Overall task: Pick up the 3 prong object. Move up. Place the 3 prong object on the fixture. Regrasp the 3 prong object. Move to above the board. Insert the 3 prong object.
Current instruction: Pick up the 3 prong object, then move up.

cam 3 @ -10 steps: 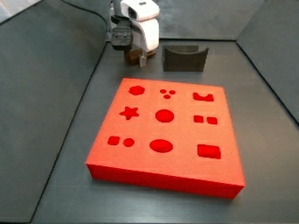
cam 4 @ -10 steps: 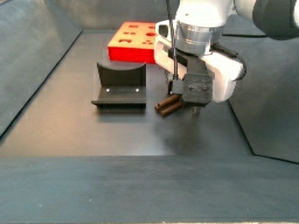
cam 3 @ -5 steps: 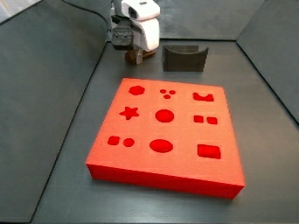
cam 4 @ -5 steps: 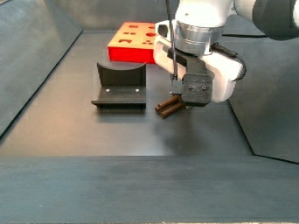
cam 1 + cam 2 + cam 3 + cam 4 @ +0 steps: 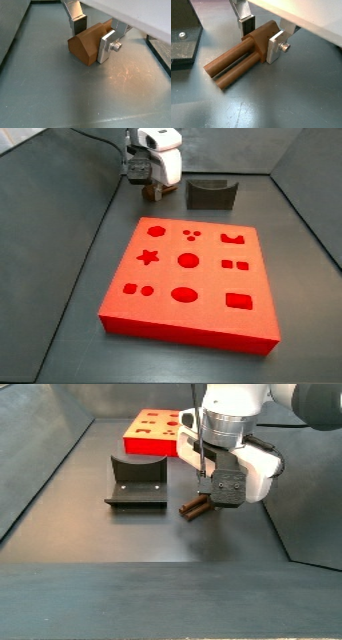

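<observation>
Gripping: the gripper (image 5: 261, 37) is clamped on the 3 prong object (image 5: 234, 62), one silver finger (image 5: 276, 47) flat against one side of its block end and the other finger (image 5: 246, 22) against the opposite side.
3 prong object: brown and wood-coloured, it is low down at the grey floor (image 5: 298, 95) directly under the gripper (image 5: 214, 489); its rounded prongs stick out from between the fingers along the floor, as the second wrist view shows (image 5: 90, 42).
Contact with floor: cannot tell whether the prongs rest on it or hang just above.
Fixture: the fixture (image 5: 134, 480) stands just beside the gripper, its notch facing up.
Board: the board (image 5: 194, 278) lies well apart from the gripper (image 5: 156, 190), on the far side of the fixture (image 5: 210, 193) in a side view (image 5: 154, 431).
</observation>
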You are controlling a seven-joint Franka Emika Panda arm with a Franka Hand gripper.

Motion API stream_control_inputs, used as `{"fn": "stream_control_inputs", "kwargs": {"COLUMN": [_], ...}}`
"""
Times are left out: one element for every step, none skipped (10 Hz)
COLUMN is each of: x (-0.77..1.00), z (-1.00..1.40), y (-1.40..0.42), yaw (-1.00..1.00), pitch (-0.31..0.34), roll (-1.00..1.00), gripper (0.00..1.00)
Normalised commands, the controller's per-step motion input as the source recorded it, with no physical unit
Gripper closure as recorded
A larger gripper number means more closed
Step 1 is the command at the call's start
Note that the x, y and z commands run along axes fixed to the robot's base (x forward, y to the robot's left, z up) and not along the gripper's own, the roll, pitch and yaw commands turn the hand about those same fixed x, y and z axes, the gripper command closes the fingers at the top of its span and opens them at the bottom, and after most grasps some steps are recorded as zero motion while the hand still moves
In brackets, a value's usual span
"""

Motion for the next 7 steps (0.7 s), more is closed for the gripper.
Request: {"fn": "stream_control_inputs", "kwargs": {"x": [0.0,0.0,0.0,0.0,0.02,0.0,-0.01], "z": [0.0,0.0,0.0,0.83,0.84,0.74,0.62], "y": [0.0,0.0,0.0,0.0,-0.03,-0.04,-0.03], "yaw": [0.0,0.0,0.0,0.0,0.02,0.02,0.02], "pitch": [0.0,0.0,0.0,0.0,-0.006,0.022,0.044], "roll": [0.0,0.0,0.0,0.0,-0.01,-0.01,-0.02], "gripper": [1.0,1.0,1.0,1.0,1.0,1.0,1.0]}}
